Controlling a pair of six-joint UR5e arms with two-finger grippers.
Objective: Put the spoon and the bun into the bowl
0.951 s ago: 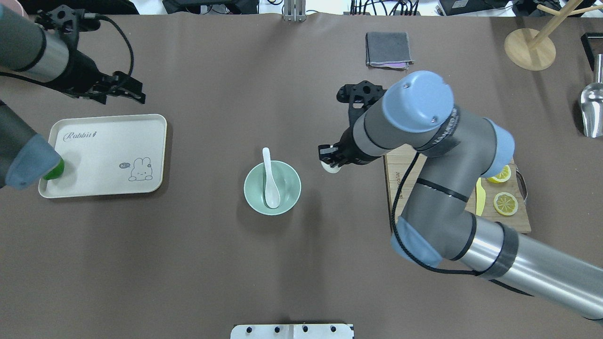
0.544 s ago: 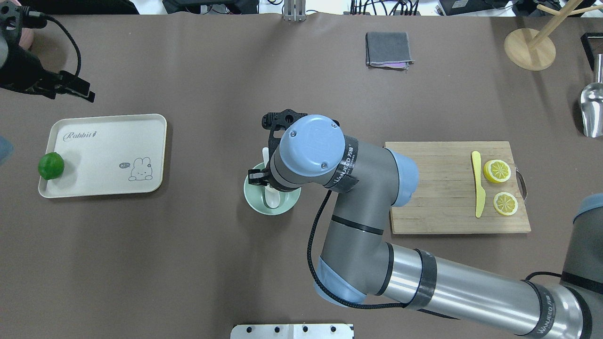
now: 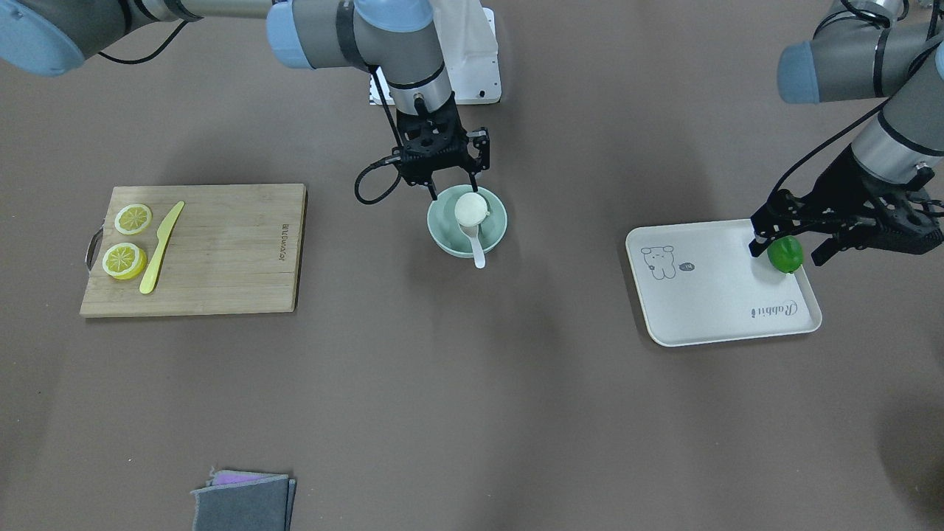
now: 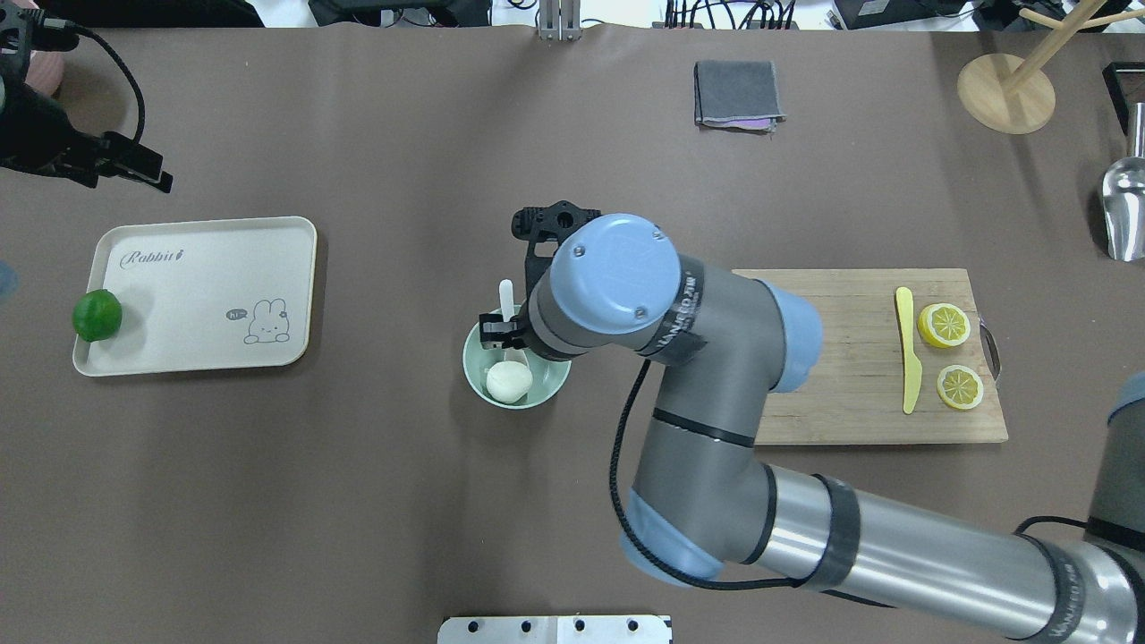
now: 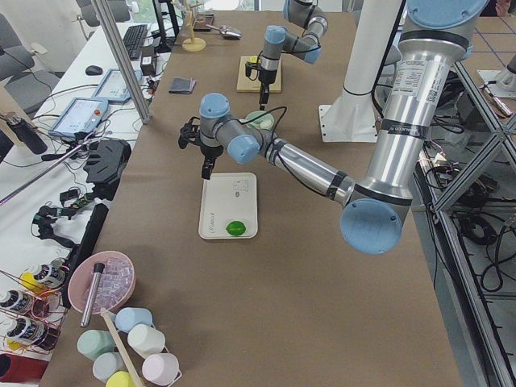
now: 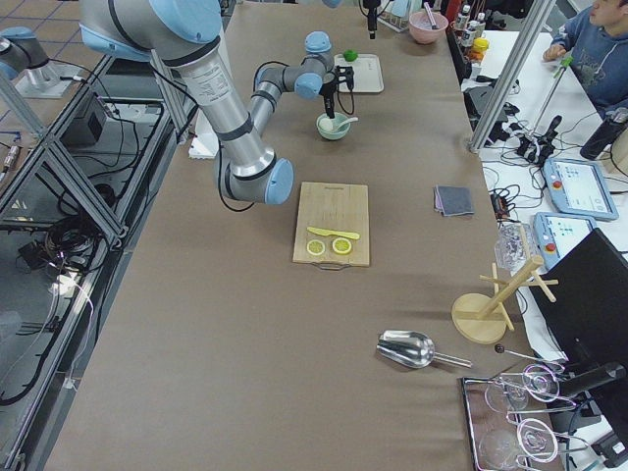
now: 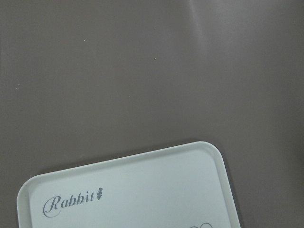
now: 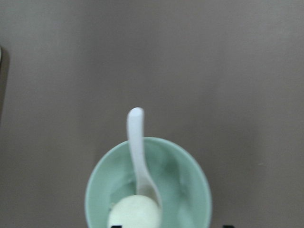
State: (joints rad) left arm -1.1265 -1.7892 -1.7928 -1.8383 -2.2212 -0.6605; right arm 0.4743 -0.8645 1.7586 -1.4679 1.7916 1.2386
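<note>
white ceramic soup spoon (image 4: 506, 300): scoop hid under round white steamed bun (image 4: 508, 382) | pale mint-green round bowl (image 8: 190, 175) + bun: cut by btm edge, blurry, R wrist view | cream rectangular tray (image 7: 142, 190): btm cut off, L wrist view

This is a robotics lab. Two grey-and-blue industrial arms (image 4: 716, 376) rise from a white pedestal (image 5: 355, 72) beside a long brown-covered desk (image 6: 245, 324). Aluminium framing (image 6: 518, 74) and floor cables (image 6: 59, 245) surround it. Teach pendants (image 6: 579, 186) lie on a side bench, where an operator (image 6: 601, 44) sits.
</note>
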